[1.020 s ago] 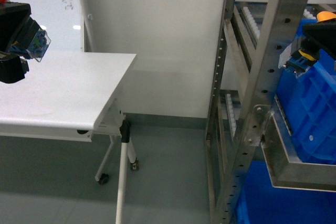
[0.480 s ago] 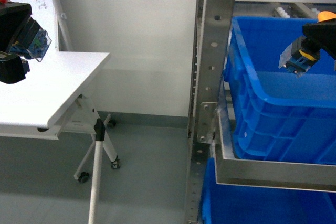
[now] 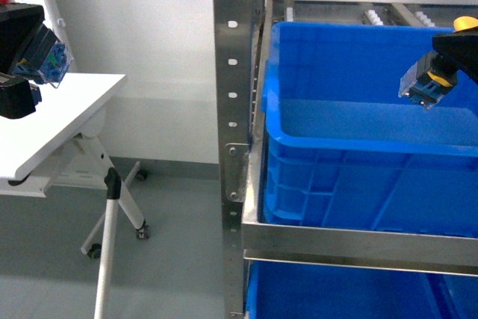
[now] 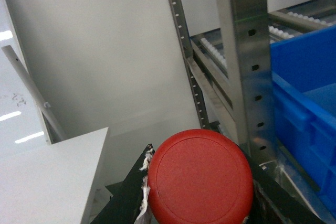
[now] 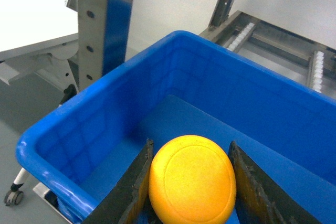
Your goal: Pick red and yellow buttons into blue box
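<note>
Now the base has swung right; the deep bright-blue plastic crate (image 3: 351, 132) fills the view; the right tool (image 5: 186, 182), clamping the yellow-capped push-button (image 5: 191, 179), is held out level in front of it; the left tool (image 4: 197, 192) grips the red-capped push-button (image 4: 199, 177) above the white desk (image 3: 45, 125).

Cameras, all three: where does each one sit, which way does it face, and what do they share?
Head: on the robot, facing forward at the blue box; both grippers show.
Left wrist: behind the left gripper, over the red button, toward the metal rack.
Right wrist: above the yellow button, looking into the box.
Shared: all three show the box.
</note>
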